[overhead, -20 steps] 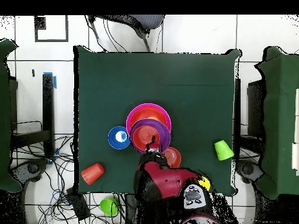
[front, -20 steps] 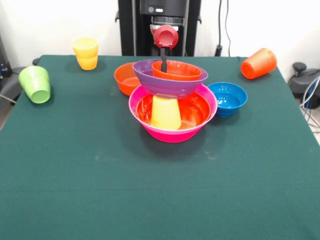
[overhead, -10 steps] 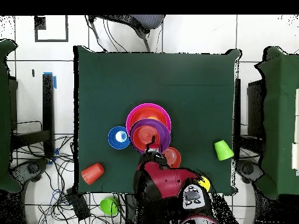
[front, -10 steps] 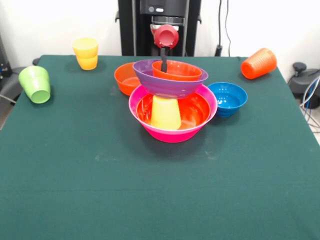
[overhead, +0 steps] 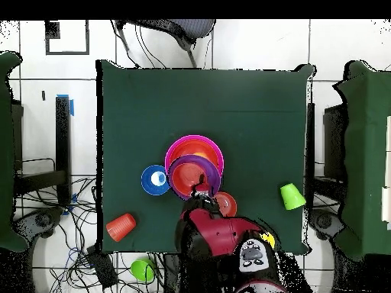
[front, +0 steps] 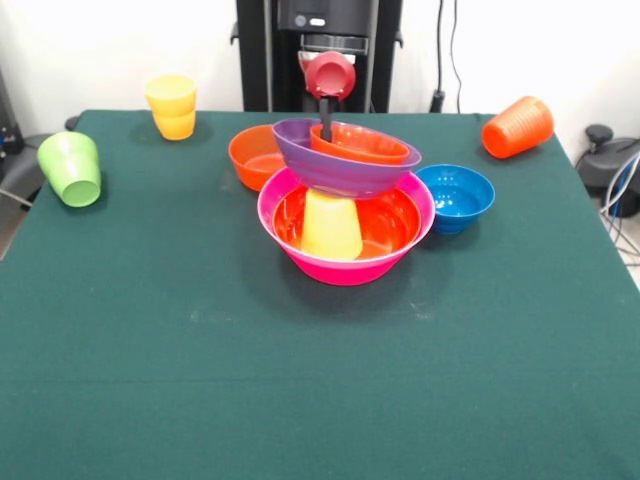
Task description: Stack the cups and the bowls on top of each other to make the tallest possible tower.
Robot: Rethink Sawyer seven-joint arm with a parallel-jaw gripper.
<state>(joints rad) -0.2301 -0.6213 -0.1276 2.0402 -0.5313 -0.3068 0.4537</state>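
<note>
Robotics lab indicated: green-clothed table (front: pixel 300 400), robot pedestal (front: pixel 318 40) mounted behind, loose cables (overhead: pixel 76 252) strewn on tiled floor (overhead: pixel 252 46).

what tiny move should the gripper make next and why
Probably ease to the left and toward the front to level the glossy purple plastic bowl: it sits tilted on the upturned yellow plastic cup, with the gripper at its far rim and a small orange bowl inside.

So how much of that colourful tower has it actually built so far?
Built: the largest pink plastic bowl holds a large orange bowl and an upturned yellow cup, topped by the purple bowl with a small orange bowl inside. In hand: the gripper reaches into that top, which sits tilted. Left: another orange bowl, the blue bowl, and yellow, green and orange cups.
</note>
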